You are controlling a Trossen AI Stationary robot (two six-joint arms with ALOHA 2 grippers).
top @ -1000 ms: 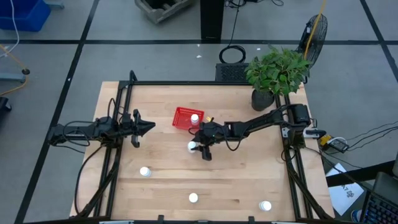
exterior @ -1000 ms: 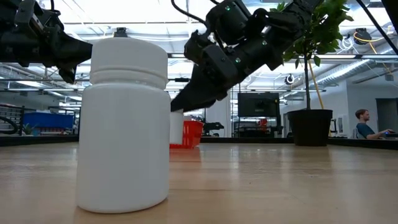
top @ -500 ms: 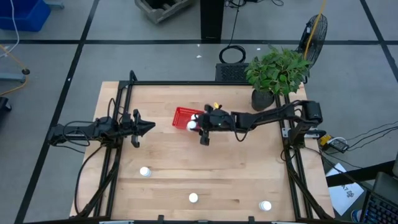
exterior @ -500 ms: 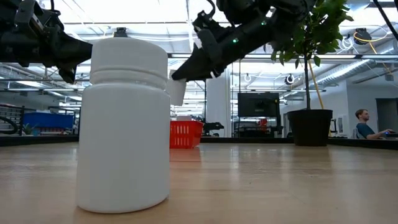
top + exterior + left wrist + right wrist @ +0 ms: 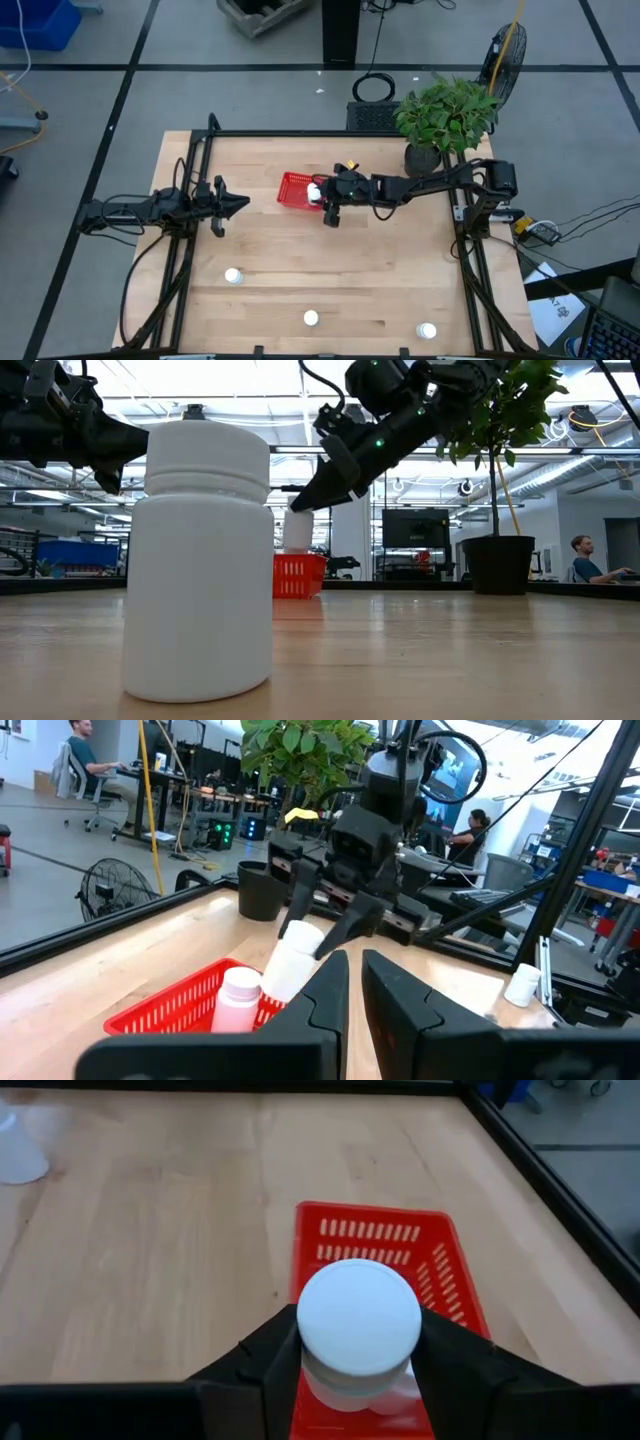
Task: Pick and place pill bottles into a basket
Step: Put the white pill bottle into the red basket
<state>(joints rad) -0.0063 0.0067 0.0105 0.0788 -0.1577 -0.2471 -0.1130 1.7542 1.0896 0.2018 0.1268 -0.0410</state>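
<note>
My right gripper is shut on a white pill bottle over the right end of the red mesh basket. In the low view the bottle hangs just above the basket. A second bottle stands inside the basket. Three more bottles stand on the table near its front edge; one of them fills the low view. My left gripper waits shut and empty left of the basket. My right gripper pinches the bottle's body just below the cap between its two fingers, one on each side. The fingers slant down from the table's right side. The bottle is tilted, cap uppermost and toward the wrist, lower end at the basket's rim.
A dark plant pot with a leafy plant stands at the table's far right corner. Black frame rails run along the table's sides. People sit in the room beyond the table.
My right gripper, shut on the bottle, has lifted it off the table near the basket, carried it toward the far edge to above the basket's right end, then lowered it toward the basket.
</note>
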